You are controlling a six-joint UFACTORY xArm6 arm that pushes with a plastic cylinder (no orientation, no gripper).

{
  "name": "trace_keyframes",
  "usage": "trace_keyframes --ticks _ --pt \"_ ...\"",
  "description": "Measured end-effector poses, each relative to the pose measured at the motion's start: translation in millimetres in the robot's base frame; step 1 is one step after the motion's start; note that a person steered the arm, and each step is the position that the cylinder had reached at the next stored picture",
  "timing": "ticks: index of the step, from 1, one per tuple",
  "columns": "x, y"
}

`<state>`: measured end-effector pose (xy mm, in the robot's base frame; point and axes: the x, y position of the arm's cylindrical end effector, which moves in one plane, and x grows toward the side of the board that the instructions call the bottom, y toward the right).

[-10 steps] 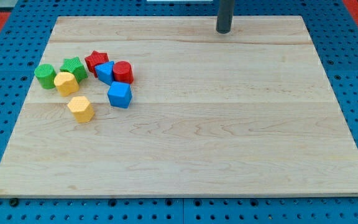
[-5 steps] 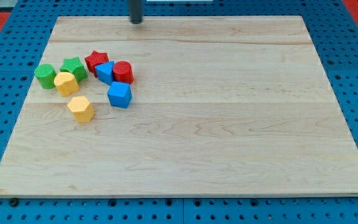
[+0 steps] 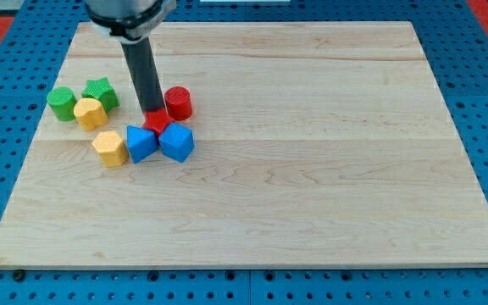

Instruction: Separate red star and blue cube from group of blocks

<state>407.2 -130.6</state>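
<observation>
My tip point(image 3: 153, 113) stands on the wooden board point(image 3: 312, 169), right against the top of the red star point(image 3: 158, 123), which the rod partly hides. The red star sits between two blue blocks below it: a blue block point(image 3: 141, 143) on the left and the blue cube point(image 3: 176, 142) on the right, both touching it. A red cylinder point(image 3: 178, 102) stands just right of the rod. A yellow block point(image 3: 109, 147) lies left of the blue pair.
A green cylinder point(image 3: 61, 103), a green star point(image 3: 100, 91) and a second yellow block point(image 3: 90, 113) stay clustered at the view's left. A blue pegboard surrounds the board.
The rod came from the board's top edge down into the group. The red star and both blue blocks moved toward the view's bottom; the red cylinder shifted slightly right.
</observation>
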Motion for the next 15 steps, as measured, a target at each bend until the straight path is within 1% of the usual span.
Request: trace_keyframes --ticks 1,2,3,4,6,7,8,9,10,11,12,14,15 --pt "2.6 1.8" --pt "19.7 8.5" --pt "28.0 10.2" --pt "50.6 -0.4" --pt "69.3 69.2" --pt "82.8 46.1" --pt "67.5 39.9" --pt "78.8 14.9" --pt "96.3 7.3" --pt "99.7 57.3" --pt "110.5 65.5" --pt "110.5 128.0" --pt "110.5 190.1"
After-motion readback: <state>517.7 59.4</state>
